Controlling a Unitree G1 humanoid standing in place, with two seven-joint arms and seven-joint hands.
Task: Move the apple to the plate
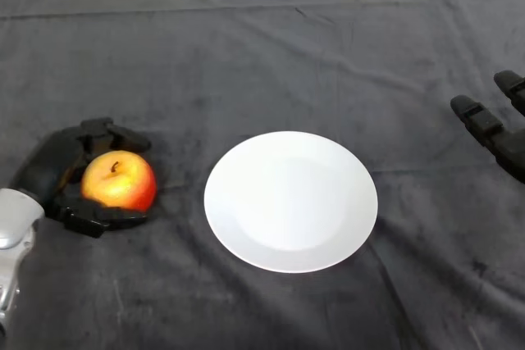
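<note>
We see the apple (120, 181), red w/ a yellow-orange top and short stem, sitting on the dark cloth (271, 55) at the left side of the surface, well left of centre. Our left hand (57, 171) is wrapped round it: black fingers (115, 134) curl over the far side, the thumb (98, 219) hooks along the near side, so the hand is grasping the apple, w/ the fruit nested against the palm. The silver-grey arm (12, 243) enters from the lower-left corner. Apple appears to rest on the cloth, but we can't tell for sure if it's lifted. The white plate (290, 201) lies flat near the middle of the surface, to the right of the apple and apart from it, w/ a strip of cloth showing between them; nothing is on the plate. At the far right edge another black hand (496, 133) shows, partly cut off, apart from the plate. Cloth is creased, esp. toward the far edge.
</note>
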